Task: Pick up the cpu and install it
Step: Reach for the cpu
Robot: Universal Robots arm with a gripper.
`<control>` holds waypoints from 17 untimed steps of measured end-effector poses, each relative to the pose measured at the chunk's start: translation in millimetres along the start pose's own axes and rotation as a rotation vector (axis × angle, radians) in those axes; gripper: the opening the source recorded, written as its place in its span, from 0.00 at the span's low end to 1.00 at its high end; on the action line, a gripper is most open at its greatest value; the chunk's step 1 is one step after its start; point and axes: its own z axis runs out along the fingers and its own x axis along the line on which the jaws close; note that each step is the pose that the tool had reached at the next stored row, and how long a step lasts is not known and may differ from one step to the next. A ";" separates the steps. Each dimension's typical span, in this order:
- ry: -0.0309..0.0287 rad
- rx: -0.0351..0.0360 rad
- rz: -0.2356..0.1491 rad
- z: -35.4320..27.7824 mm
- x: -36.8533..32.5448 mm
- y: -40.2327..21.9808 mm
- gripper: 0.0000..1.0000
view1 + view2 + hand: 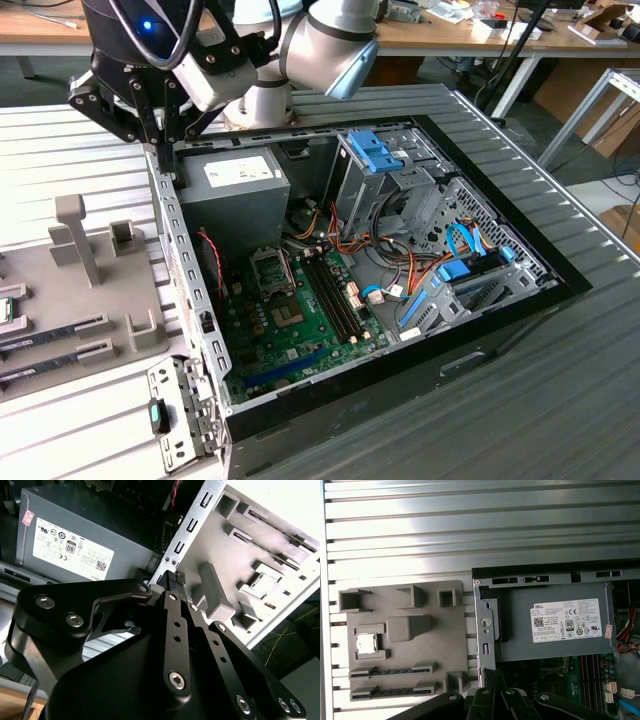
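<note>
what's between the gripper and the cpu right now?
In the first wrist view, the gripper sits at the computer case's side wall. Past that wall, the grey tray's tall post separates it from the cpu in its pocket.

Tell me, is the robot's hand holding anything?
No, nothing. The hand is shut with nothing in it, and the cpu lies in the grey tray.

I am holding my gripper (pixel 162 150) pointing straight down — fingers (pixel 175 625) pressing flat together — while my arm (pixel 325 45) is bending at the wrist behind it.
</note>
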 end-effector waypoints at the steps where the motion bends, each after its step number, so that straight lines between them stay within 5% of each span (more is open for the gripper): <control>1: 0.0000 0.0000 0.000 0.0 0.3 0.0 0.11; 17: 0.0000 0.0000 0.000 -0.1 5.1 -0.4 0.11</control>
